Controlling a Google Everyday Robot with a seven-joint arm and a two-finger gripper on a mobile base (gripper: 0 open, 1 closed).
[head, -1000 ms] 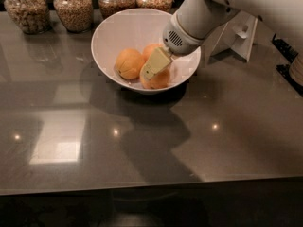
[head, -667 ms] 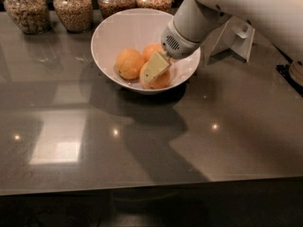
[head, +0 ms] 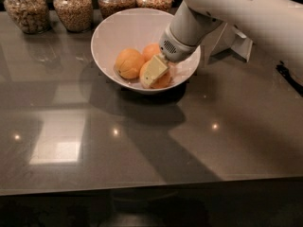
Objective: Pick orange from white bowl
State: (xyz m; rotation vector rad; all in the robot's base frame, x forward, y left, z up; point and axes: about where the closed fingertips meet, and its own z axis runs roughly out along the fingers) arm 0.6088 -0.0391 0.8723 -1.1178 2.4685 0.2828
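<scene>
**Nearly there: gripper (head: 154, 72) low in the white bowl (head: 113, 32), set on the orange (head: 164, 82)**

Close to the desk's far edge, about midway along it, the white bowl holds three fruits. The orange the task appears to concern is the one lying nearest the desk's near edge. A second orange (head: 129, 63) sits just beside it toward the left edge, and a third orange (head: 151, 51) lies behind it toward the far edge.

The gripper is inside the bowl, its pale tip laid across the top and left face of the front fruit with no gap visible. The orange therefore lies directly under the gripper, bulging out toward the near and right edges. Being round, it offers no long axis to align with. The hold depends on spanning its widest part without catching the neighbour on the left. Whether the gripper has closed on the fruit cannot be told, because tool and orange hide each other.

The single arm enters from the desk's far right corner and crosses above the bowl's right rim. It slopes down toward the near left corner, its grey wrist collar just over the fruit.

Once the hold is secure, the next move is probably a straight lift clear of the rim. The smooth skin could slip.

Glass jars (head: 73, 8) line the far edge toward the far left corner.
</scene>
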